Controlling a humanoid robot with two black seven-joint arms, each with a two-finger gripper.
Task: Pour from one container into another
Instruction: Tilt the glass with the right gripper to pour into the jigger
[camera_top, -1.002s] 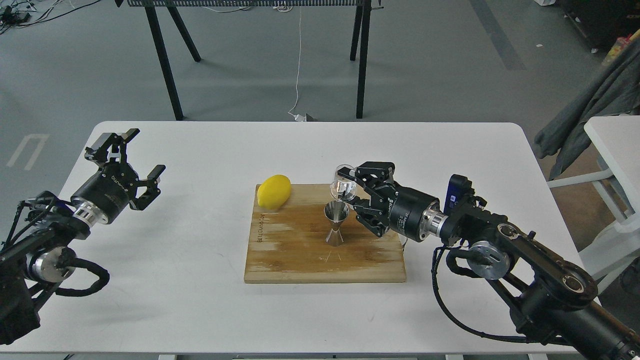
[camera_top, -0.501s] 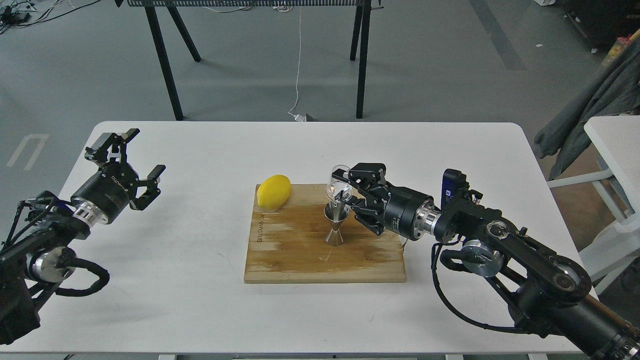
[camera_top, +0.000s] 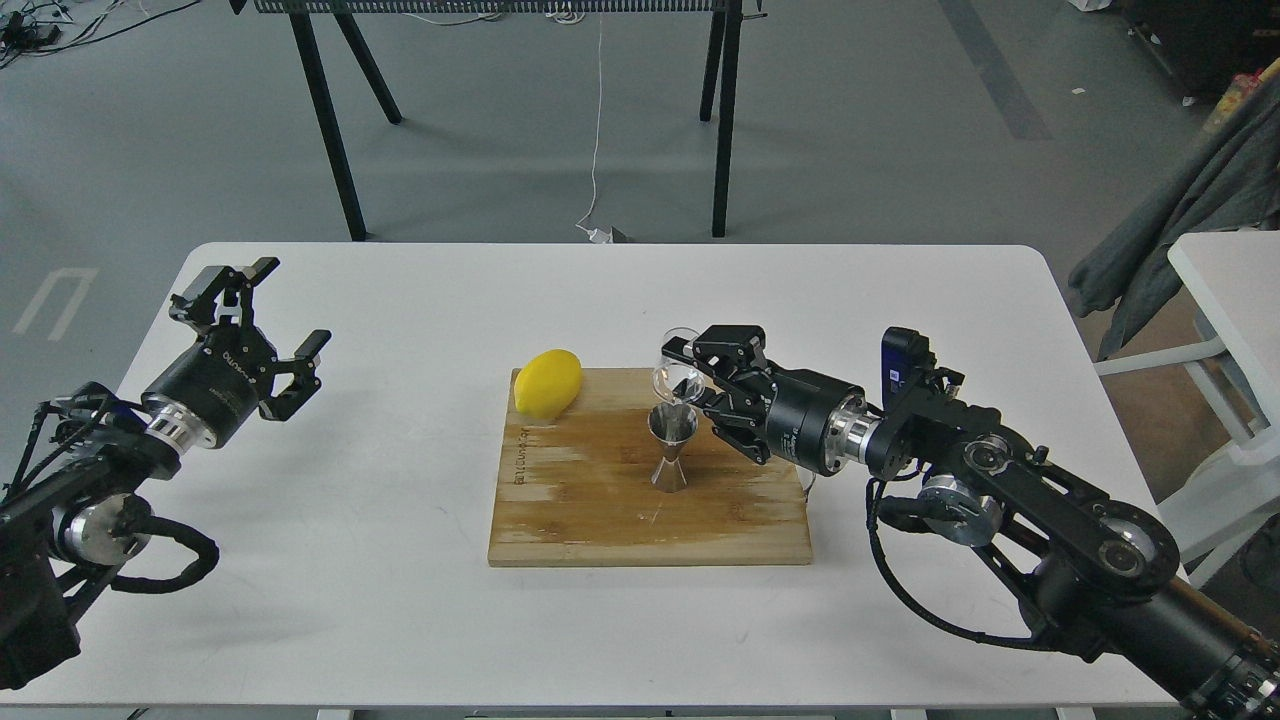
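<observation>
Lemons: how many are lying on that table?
1. The lemon sits at the far left corner of the wooden board, left of the steel jigger. None seems hidden.

We see a white tabletop (camera_top: 400, 600) with rounded corners. Directly on it lies just one thing — a wooden cutting board (camera_top: 600, 510), flat, set near the middle and a little toward our right side. Its surface is pale in worn streaks — the grain runs left to right.

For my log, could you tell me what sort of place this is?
Probably a robotics lab or workshop: bare grey floor with a trailing white cable, trestle legs, and a plain white table staged with a cutting board.
</observation>
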